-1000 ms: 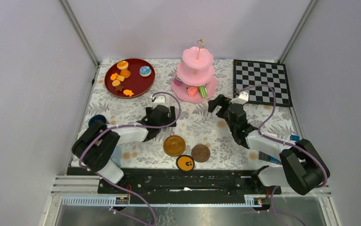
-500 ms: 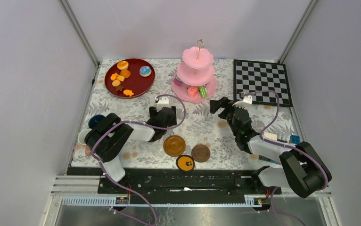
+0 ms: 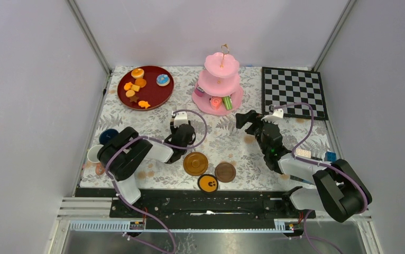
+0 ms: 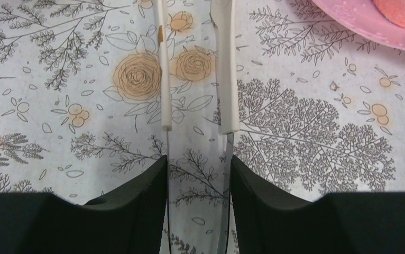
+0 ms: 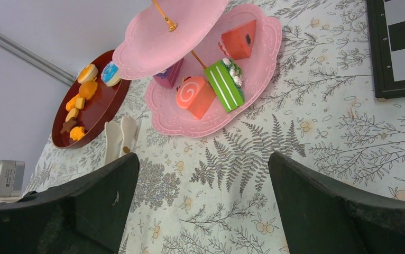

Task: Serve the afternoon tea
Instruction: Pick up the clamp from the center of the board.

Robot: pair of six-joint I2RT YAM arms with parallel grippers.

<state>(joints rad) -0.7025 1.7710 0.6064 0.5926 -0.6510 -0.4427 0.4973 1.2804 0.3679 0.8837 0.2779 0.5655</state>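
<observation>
Plain grey walls stand around the counter [image 3: 219,138], which is covered by a cloth printed with leaves and roses. The pink cake stand [image 3: 220,84] is at the middle of the far edge. On its lowest tier you see a green slice [image 5: 224,83], a pink roll [image 5: 194,97], a red wedge [image 5: 240,38] and a purple piece [image 5: 167,74]. The dark red tray [image 3: 155,93] lies in the far left corner, with orange pastries [image 3: 140,82] and a brown star biscuit [image 3: 133,98] on it. Near the middle of the near edge, three saucers lie close together: a golden-brown saucer [image 3: 195,163], a dark brown saucer [image 3: 224,172] and an orange saucer [image 3: 208,183] with dark dots. A dark-blue cup [image 3: 108,136] and a white cup [image 3: 93,154] stand at the left edge. The chessboard [image 3: 294,92] fills the far right corner.

Your left claw [image 3: 180,120] is over the cloth, between the tray and the golden-brown saucer. Its black fingers [image 4: 227,69] are only partly apart, and between them there are clear tongs with white tips. Your right claw [image 5: 203,159] is just in front of the stand. It is spread wide and holds nothing.
</observation>
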